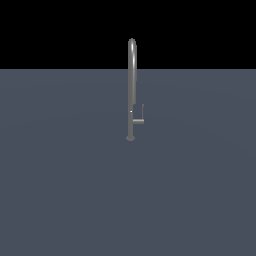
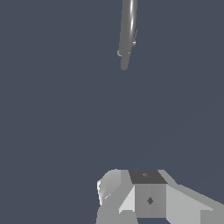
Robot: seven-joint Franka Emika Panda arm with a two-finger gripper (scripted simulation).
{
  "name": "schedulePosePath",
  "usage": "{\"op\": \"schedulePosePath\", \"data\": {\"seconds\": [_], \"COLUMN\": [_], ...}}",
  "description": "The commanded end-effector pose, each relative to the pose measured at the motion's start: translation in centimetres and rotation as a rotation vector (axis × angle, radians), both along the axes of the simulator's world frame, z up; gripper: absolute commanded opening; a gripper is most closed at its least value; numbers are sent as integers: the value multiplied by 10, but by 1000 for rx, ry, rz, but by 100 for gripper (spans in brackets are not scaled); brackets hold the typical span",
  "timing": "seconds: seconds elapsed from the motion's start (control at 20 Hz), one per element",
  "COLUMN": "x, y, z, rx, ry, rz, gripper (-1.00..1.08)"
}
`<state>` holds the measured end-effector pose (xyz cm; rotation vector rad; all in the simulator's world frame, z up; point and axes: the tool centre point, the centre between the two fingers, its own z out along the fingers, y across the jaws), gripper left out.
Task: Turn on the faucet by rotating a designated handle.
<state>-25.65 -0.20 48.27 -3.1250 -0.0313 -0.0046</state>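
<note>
Faucet (image 1: pixel 131 85) stands upright mid-bench (image 1: pixel 60 190), its small stiff metal handle (image 1: pixel 139 119) likely best pushed at the thin rod's tip, while the gripper (image 2: pixel 144 197), state unreadable, hangs well apart.

A tall thin grey metal faucet (image 1: pixel 131 85) stands upright on the slate-grey floor (image 1: pixel 60 190), its small L-shaped lever handle (image 1: pixel 139 119) projecting toward the exterior view's right.

The tall, thin grey metal faucet (image 1: pixel 131 90) stood upright on its small round base, its narrow arched gooseneck top curving over. A small grey L-shaped lever handle (image 1: pixel 139 119) jutted from the lower stem toward the exterior view's right, its thin rod pointing upward beside the pipe.
</note>
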Motion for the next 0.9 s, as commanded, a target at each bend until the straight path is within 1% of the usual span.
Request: {"op": "schedulePosePath", "data": {"seconds": [0.0,0.3,0.5,0.65,0.85], "x": [0,6,9,10,10], "y": [0,0,1,1,1], "z": [0,-3,0,8,25], "rx": [0,-15,-19,-9,18], "ry": [0,4,-6,-26,-69], "rz": [0,2,0,-5,-17], "gripper": [-100,-100,-100,-100,-100]}}
